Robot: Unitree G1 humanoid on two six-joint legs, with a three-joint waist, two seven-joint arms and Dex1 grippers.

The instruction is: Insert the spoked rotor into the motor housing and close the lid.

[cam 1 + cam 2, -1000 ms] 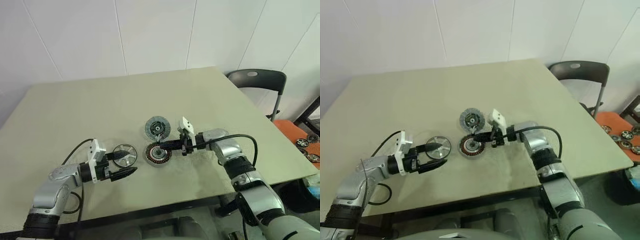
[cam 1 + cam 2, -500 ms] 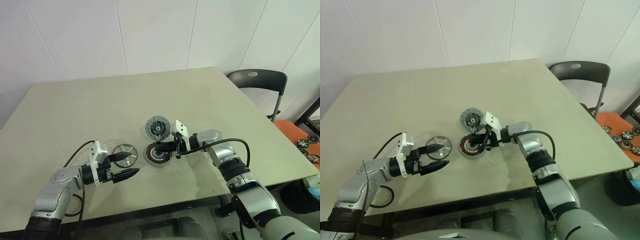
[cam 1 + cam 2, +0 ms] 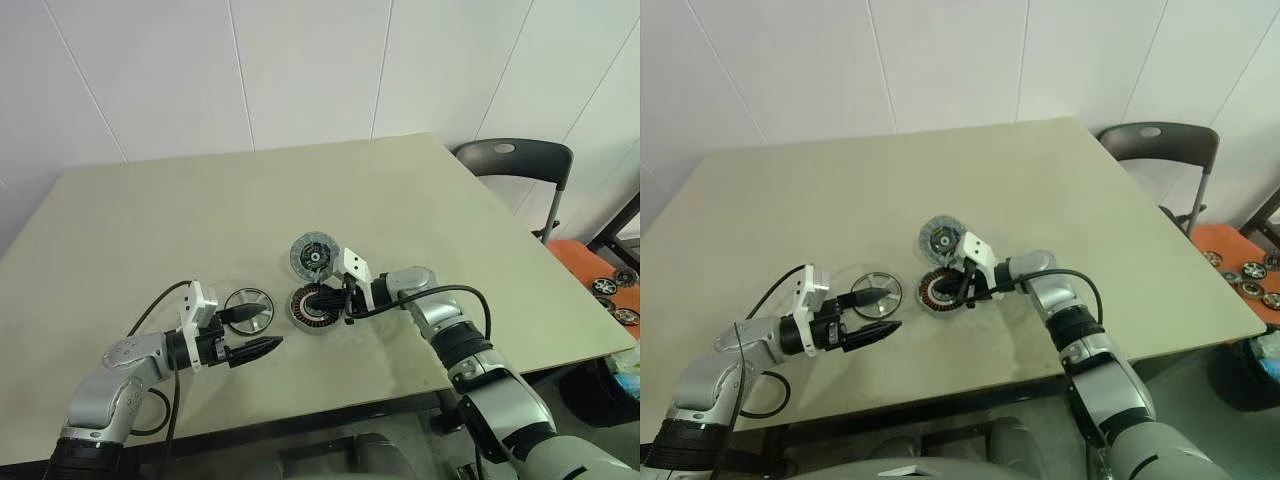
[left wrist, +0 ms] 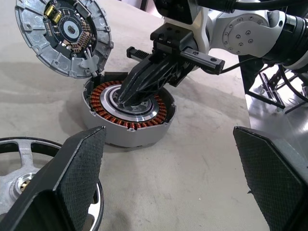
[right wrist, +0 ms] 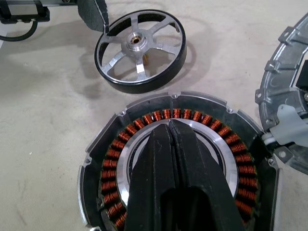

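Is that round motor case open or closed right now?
Open. The housing shows its copper windings, and the lid stands tipped up at its edge.

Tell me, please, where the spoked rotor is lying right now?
In the left eye view the spoked rotor lies flat on the table, just left of the motor housing, with the open left gripper at its near edge.

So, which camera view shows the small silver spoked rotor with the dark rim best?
The right wrist view: the small silver spoked rotor with the dark rim lies whole there, spokes and hub plain. The left wrist view cuts it at the picture's edge behind a finger; both eye views show it tiny and partly covered by a finger.
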